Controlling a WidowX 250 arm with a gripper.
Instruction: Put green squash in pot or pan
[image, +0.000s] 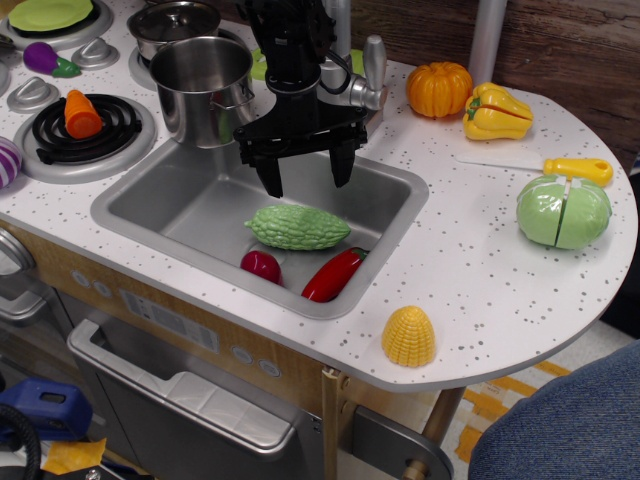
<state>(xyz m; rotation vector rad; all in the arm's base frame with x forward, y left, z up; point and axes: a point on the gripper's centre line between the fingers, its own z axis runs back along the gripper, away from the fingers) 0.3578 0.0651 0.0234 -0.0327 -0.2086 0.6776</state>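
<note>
Green squash (298, 227) lay on its side on the floor of the sink (150, 205), its bumpy skin up and its tapered ends pointing left and right. Just in front of it sat a small dark red round piece (261, 266) and a red pepper (333, 275), the pepper leaning against the sink's front right corner. Directly above the squash hung the black claw (305, 170), its two fingers spread wide apart and holding nothing, tips clear of the vegetable.

Left of the claw, the steel pot (203, 88) stood at the sink's back left edge, open at the top, and a second pot with a lid (172, 24) stood behind it. A grey faucet (364, 78) rose behind the claw. On the stove to the left, an orange carrot piece (81, 113) rested on a black burner (88, 128), with a purple eggplant (45, 59) farther back and a lime-green plate (49, 13) at the top corner.

On the speckled table (470, 260) to the right were an orange pumpkin (439, 88), a yellow pepper (496, 111), a yellow-handled knife (560, 167), and a pale green cabbage (563, 211) split in halves. A yellow corn piece (409, 336) stood near the table's front edge.
</note>
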